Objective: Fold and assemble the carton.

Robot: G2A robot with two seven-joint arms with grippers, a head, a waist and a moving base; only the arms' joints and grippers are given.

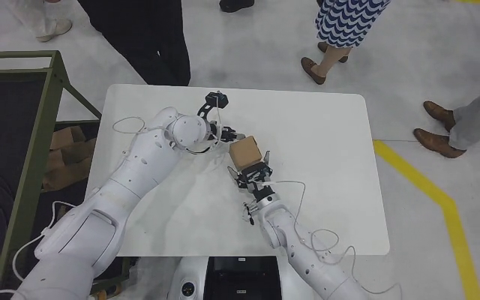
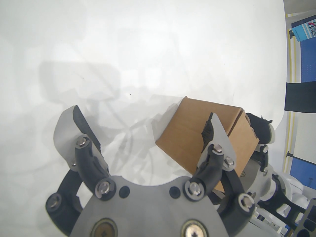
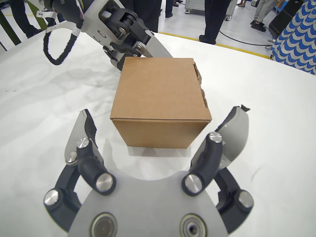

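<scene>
Because the carton [image 3: 160, 102] stands near the middle of the worktop [image 1: 322, 195] as a closed cube, with its top panel flat and its visible side panels square, the assembly appears complete or nearly so. The left gripper [image 2: 144, 113] is at the carton's far side with its fingers spread apart and nothing between them. One finger lies along the carton's rear edge, a position suited to bracing the carton against sliding, but contact cannot be confirmed. The right gripper [image 3: 163, 112] is just in front of the near face, fingers open on either side of it and apart from the cardboard, placed either to clamp the carton or to press a panel. No opening is visible, so any contents cannot be determined. A green-framed bin [image 1: 56, 82] beside the worktop holds brown pieces, apparently cardboard.
</scene>
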